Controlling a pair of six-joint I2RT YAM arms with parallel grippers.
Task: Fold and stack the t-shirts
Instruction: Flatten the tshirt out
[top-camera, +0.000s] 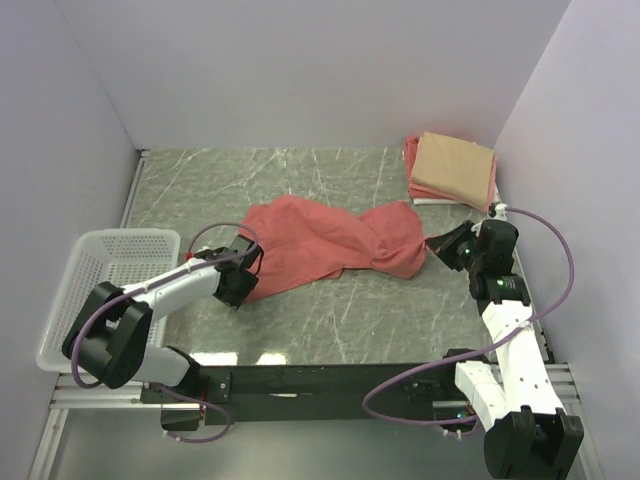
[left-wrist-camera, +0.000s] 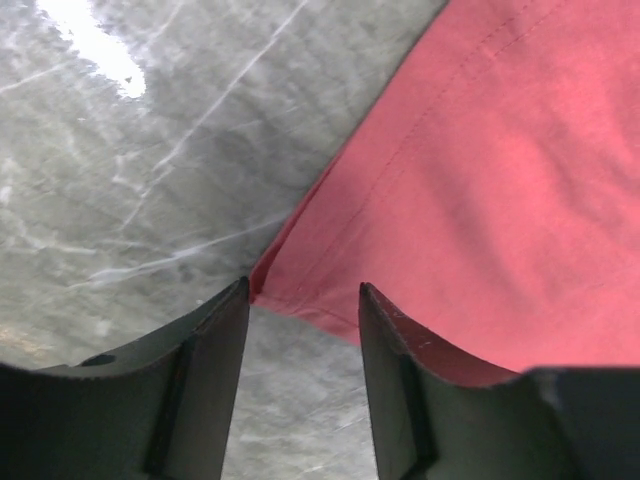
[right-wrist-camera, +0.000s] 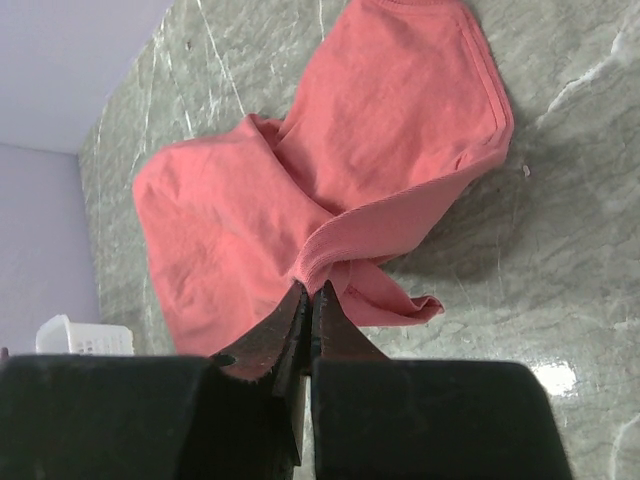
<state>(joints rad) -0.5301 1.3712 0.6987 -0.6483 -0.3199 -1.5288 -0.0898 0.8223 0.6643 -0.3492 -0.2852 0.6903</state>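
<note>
A salmon-red t-shirt (top-camera: 330, 243) lies bunched and twisted across the middle of the marble table. My right gripper (top-camera: 440, 245) is shut on a ribbed edge of the shirt (right-wrist-camera: 340, 255) at its right end. My left gripper (top-camera: 243, 275) is open at the shirt's left end; the hemmed corner of the cloth (left-wrist-camera: 300, 300) lies just ahead of and between its open jaws, not pinched. A folded tan t-shirt (top-camera: 455, 168) lies on a folded pink one (top-camera: 410, 165) at the back right corner.
A white mesh basket (top-camera: 105, 290) stands on the table's left end, also seen small in the right wrist view (right-wrist-camera: 80, 338). Purple-grey walls close the back and both sides. Purple cables loop from both arms near the front edge.
</note>
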